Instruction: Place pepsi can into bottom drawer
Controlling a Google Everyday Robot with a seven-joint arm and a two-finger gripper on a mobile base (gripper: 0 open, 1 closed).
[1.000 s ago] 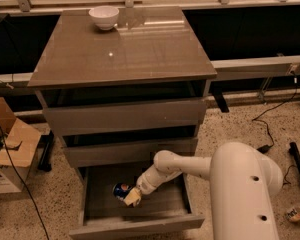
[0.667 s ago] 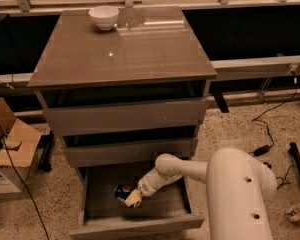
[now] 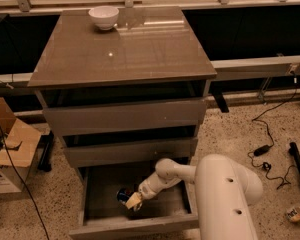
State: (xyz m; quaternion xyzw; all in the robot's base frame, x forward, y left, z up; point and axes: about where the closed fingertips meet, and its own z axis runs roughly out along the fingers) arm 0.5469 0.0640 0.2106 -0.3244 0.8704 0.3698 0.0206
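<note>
One pepsi can (image 3: 122, 195) against the pincer (image 3: 133, 200) tip — inside the bottom drawer (image 3: 135, 227) — hold unclear

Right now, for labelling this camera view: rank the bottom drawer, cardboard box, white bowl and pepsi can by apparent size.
1. bottom drawer
2. cardboard box, cut off by the frame edge
3. white bowl
4. pepsi can, partly hidden by the gripper beside it inside the drawer
</note>
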